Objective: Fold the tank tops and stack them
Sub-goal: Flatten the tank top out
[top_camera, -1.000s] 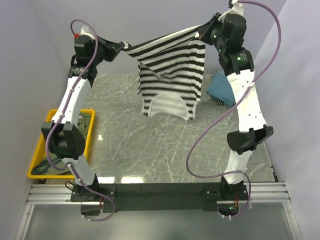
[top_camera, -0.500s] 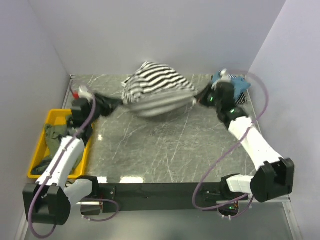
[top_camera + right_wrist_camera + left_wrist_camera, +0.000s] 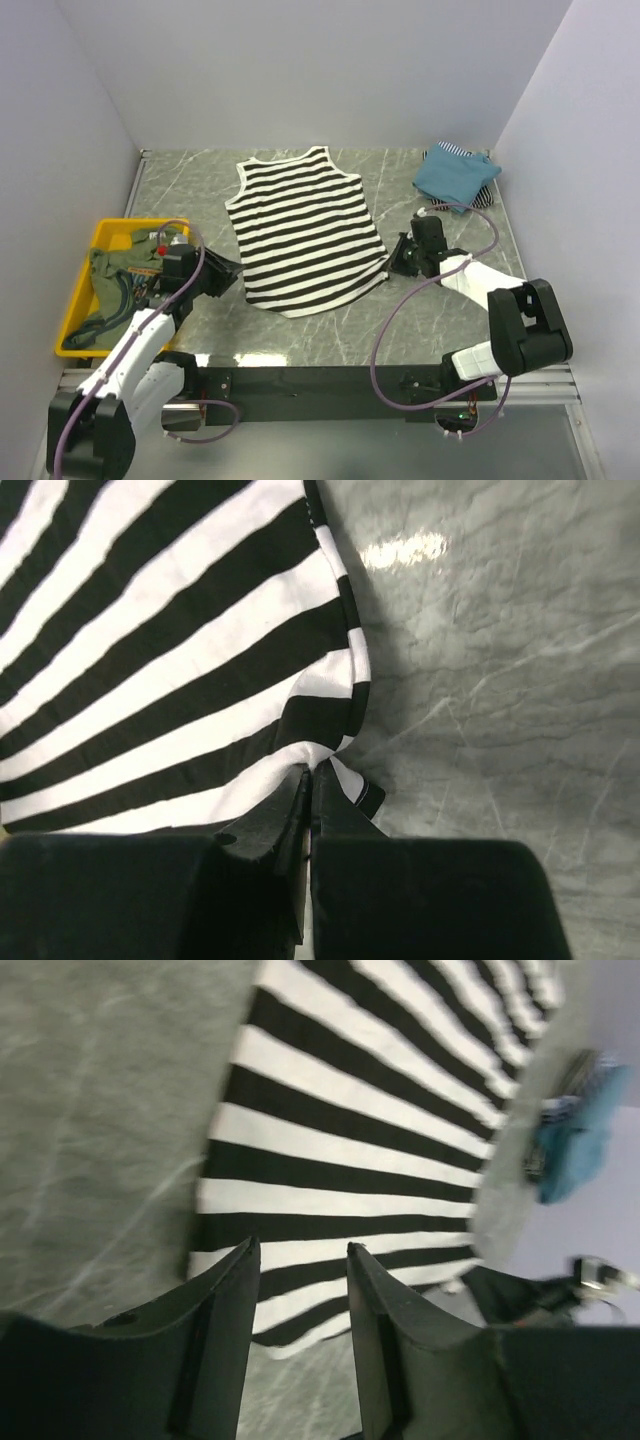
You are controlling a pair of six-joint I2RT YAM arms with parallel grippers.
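Observation:
The black-and-white striped tank top (image 3: 305, 235) lies spread flat on the marble table, neck toward the back wall. My left gripper (image 3: 228, 272) stands open just off its near left hem corner, and nothing sits between the jaws in the left wrist view (image 3: 300, 1250). My right gripper (image 3: 397, 258) is shut on the near right hem corner (image 3: 310, 772), where the cloth bunches at its tips. A folded teal-blue tank top (image 3: 455, 175) rests on a pinstriped one (image 3: 487, 197) at the back right. An olive-green top (image 3: 115, 270) lies in the bin.
A yellow plastic bin (image 3: 75, 320) sits at the left edge beside the left arm. White walls close in the table on the back and both sides. Bare marble lies in front of the striped top, toward the arm bases.
Both arms swung the striped top down from hanging in the air and laid it flat on the table. The left gripper opened, let go of its corner and drew back.

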